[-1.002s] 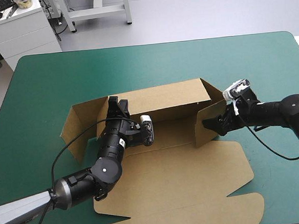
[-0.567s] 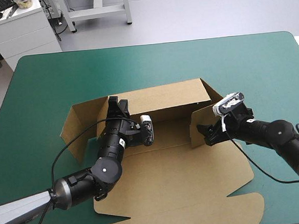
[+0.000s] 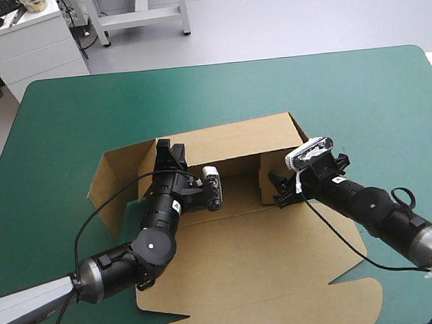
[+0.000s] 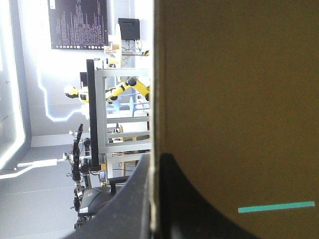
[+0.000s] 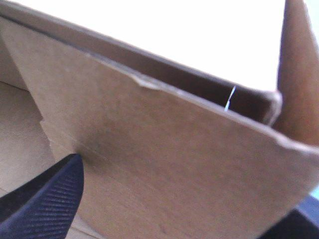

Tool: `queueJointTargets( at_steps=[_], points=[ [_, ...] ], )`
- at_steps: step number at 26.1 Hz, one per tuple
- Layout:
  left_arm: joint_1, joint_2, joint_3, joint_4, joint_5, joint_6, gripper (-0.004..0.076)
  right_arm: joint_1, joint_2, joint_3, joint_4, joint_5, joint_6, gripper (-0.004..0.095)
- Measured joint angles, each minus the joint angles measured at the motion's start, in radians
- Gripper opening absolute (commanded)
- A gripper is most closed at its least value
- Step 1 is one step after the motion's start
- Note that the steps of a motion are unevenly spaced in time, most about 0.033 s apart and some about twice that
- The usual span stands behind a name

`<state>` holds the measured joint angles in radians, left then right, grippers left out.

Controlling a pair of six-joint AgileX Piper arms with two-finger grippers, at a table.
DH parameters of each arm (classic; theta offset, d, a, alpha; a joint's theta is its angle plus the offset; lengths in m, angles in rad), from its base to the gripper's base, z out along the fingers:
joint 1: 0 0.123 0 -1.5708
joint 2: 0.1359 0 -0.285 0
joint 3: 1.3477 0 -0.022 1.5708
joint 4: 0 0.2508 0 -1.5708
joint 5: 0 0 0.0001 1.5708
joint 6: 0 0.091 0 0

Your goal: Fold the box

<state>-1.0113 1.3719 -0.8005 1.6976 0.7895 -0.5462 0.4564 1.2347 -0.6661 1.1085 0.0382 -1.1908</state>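
High view: my right gripper (image 3: 279, 191), fingers apart, swung end flap (image 3: 269, 174) inward, so the side wall's forming; left gripper (image 3: 167, 147) clamps box (image 3: 267, 255).

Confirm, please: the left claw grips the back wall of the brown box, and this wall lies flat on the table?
Not flat. The high view shows the back wall standing upright, with the left claw gripping its top edge. The rest is right.
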Motion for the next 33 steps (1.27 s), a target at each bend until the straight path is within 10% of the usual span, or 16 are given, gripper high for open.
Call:
queueJointTargets(
  at_steps=[2,6,11,19,33],
  points=[
    [0.000,0.000,0.000,0.000,-0.001,0.000,-0.0010,0.012,0.039,0.000,0.021,-0.048,0.001,0.0600],
    [0.000,0.000,0.000,0.000,-0.001,0.000,-0.0010,0.013,0.053,0.000,0.047,-0.093,0.001,-0.0013],
    [0.000,0.000,0.000,-0.004,0.008,0.000,0.0054,0.012,0.056,0.000,0.062,-0.128,0.008,-0.0020],
    [-0.001,0.000,0.000,0.003,-0.013,-0.001,0.0432,0.012,0.057,0.000,0.058,-0.123,0.023,-0.0020],
    [-0.097,0.000,0.000,0.004,0.048,-0.004,0.0436,0.013,0.072,-0.017,0.055,-0.213,0.031,-0.0020]
  ],
)
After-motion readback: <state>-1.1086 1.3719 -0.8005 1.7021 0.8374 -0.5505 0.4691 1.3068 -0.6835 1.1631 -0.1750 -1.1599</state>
